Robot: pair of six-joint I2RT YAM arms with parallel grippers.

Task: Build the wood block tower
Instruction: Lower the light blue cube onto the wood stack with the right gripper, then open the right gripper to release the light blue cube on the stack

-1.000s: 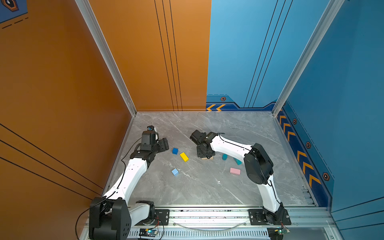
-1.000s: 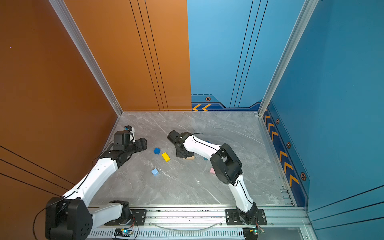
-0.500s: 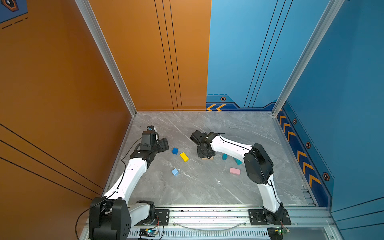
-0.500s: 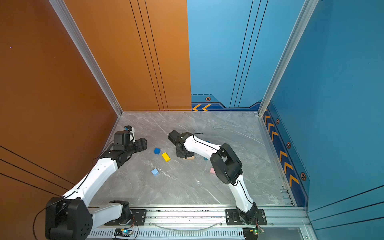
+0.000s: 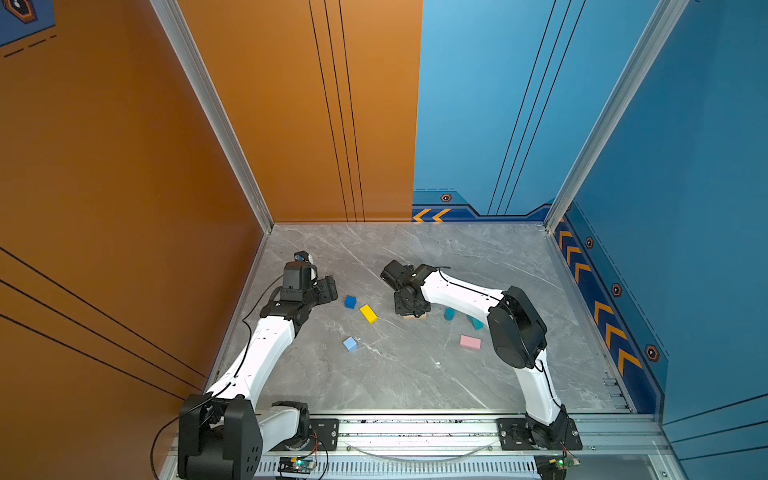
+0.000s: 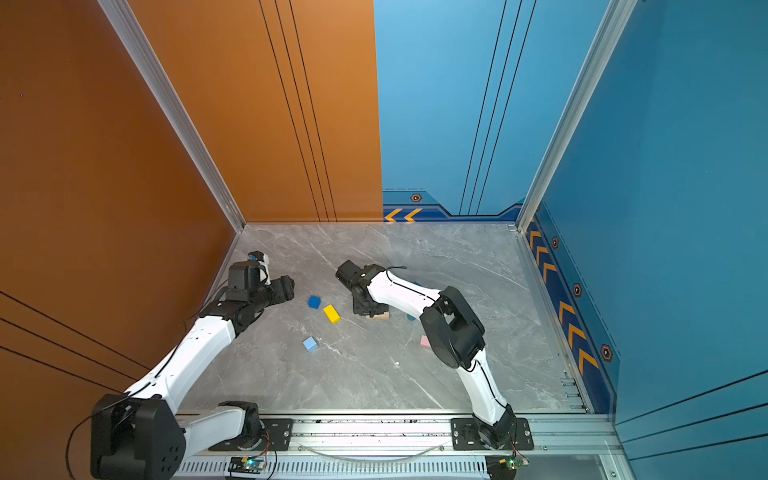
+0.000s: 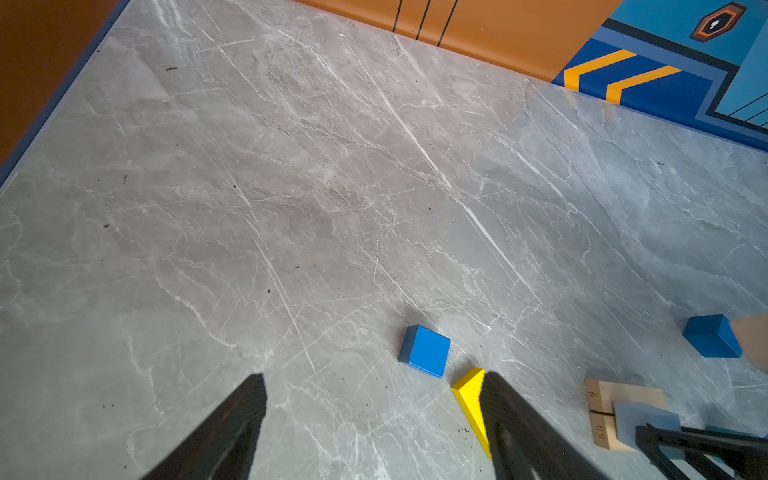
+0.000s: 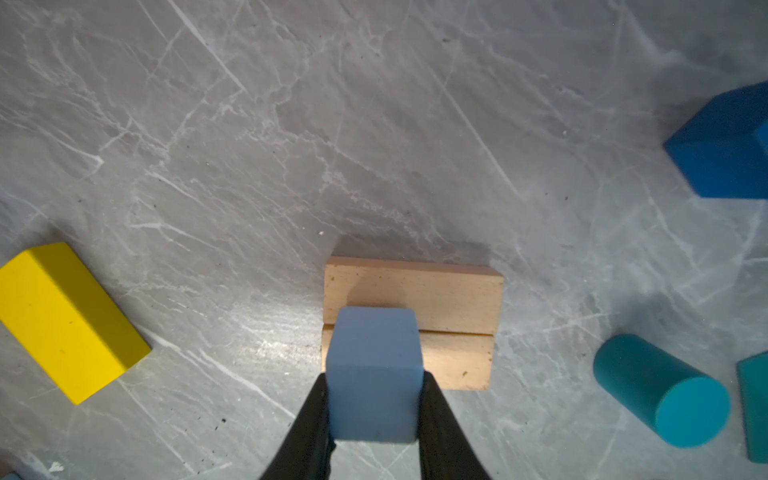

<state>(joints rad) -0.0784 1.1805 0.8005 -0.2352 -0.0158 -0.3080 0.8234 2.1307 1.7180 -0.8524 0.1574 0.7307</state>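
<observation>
My right gripper is shut on a light blue cube, which it holds on or just above one end of two tan planks lying side by side; in a top view it hides the cube. My left gripper hangs open and empty at the left, near a dark blue cube and the yellow bar. Loose on the floor lie another light blue cube, a teal cylinder, a teal prism, a pink slab and a dark blue prism.
The grey marble floor is walled in by orange panels on the left and back and blue panels on the right. A metal rail with both arm bases runs along the front edge.
</observation>
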